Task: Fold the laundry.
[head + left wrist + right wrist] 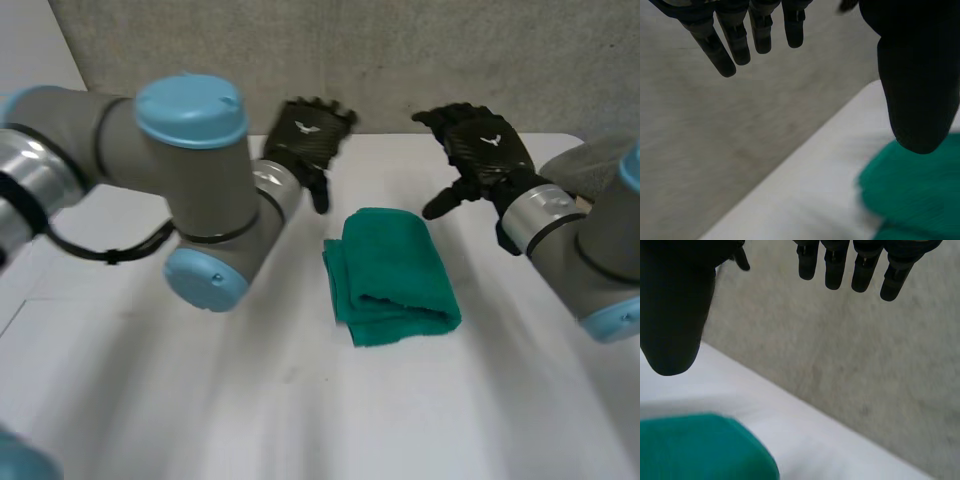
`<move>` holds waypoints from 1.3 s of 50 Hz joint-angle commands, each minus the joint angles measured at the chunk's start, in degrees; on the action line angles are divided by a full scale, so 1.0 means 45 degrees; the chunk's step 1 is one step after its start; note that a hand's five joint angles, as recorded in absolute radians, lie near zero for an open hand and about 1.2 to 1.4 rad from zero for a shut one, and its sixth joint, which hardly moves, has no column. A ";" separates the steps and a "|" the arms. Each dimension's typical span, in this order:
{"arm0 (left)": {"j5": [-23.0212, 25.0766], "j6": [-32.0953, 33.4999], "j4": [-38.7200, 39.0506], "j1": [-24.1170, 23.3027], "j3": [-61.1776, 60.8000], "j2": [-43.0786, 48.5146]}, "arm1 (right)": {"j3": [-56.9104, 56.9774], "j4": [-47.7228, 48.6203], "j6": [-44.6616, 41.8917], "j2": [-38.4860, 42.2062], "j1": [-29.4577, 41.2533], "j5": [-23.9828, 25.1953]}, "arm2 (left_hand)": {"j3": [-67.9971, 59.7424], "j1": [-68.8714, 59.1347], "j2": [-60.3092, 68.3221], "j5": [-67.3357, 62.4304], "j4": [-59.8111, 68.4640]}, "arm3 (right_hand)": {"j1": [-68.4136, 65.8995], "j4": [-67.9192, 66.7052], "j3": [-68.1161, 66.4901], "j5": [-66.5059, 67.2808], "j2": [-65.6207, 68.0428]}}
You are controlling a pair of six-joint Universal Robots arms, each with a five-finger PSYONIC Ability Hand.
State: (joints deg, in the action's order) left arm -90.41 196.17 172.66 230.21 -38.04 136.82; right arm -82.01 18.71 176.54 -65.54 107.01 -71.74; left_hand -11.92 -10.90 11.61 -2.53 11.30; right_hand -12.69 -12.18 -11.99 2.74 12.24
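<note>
Here we are over the worktop, and the green cloth lies near its middle, folded into a compact, thick bundle with its layered edges showing on the side nearest us. The left hand sits off the cloth's far left corner, clear of the fabric. From its own wrist view we see its fingers straight and spread, the thumb held well apart from them, and nothing in the grasp. The right hand mirrors it off the far right corner, also apart from the cloth. Its fingers hang straight and relaxed and its thumb juts out wide, again holding nothing. In both wrist views we catch a rounded patch of green beyond the thumb (the cloth lies flat on the white surface, not in either hand). So the cloth rests between the two hands and a little nearer to us than either. The left arm, grey with light-blue caps, bends across the near left of the scene, and a grey wall runs behind the worktop's far edge.
</note>
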 commanded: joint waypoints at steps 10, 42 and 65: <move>0.0953 -0.1894 -0.4285 -0.1254 0.7162 0.5317 | 0.2639 -0.3767 -0.1418 0.2825 -0.1259 0.0843 | 0.0427 0.0200 -0.0358 0.0562 -0.0289 | 0.0599 0.0484 0.0443 -0.0608 -0.0498; -0.2721 0.0841 -0.6378 -0.1685 0.5544 0.4209 | 0.3324 -0.5271 -0.4737 0.3728 -0.0049 0.0651 | 0.0427 0.0200 -0.0358 0.0562 -0.0289 | 0.0599 0.0484 0.0443 -0.0608 -0.0498; 0.8194 -0.0760 -0.3702 -0.0630 -0.0158 -0.3664 | -0.6443 0.4393 -0.3606 0.0247 0.2217 -0.2515 | 0.0427 0.0200 -0.0358 0.0562 -0.0289 | 0.0599 0.0484 0.0443 -0.0608 -0.0498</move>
State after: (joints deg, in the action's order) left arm -68.93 194.25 155.19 227.11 -32.82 126.27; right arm -104.24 24.16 158.85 -66.30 115.52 -82.18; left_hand -11.92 -10.90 11.61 -2.53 11.30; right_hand -11.92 -12.18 -11.99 2.74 11.11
